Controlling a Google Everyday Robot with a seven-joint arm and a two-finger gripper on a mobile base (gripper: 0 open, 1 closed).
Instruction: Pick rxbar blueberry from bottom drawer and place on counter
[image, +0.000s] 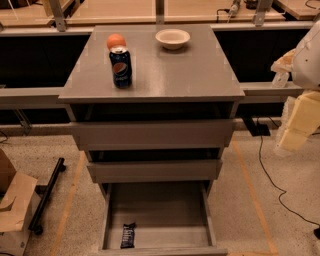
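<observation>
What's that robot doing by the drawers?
The robot is getting ready to fetch a snack. Its gripper hangs in the air on the right, beside the cabinet and away from the drawers. The rxbar blueberry lies in the front left corner of the bottom drawer, which is pulled open. The counter on top holds a Pepsi can, an orange and a bowl. The bar has not been picked up yet.

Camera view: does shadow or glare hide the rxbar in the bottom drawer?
Camera view: the bottom drawer sits in dim shade, yet the rxbar blueberry reads dark at its near left corner; soft sheen on the counter hides nothing; the gripper, at the right edge, is brightly lit.
</observation>
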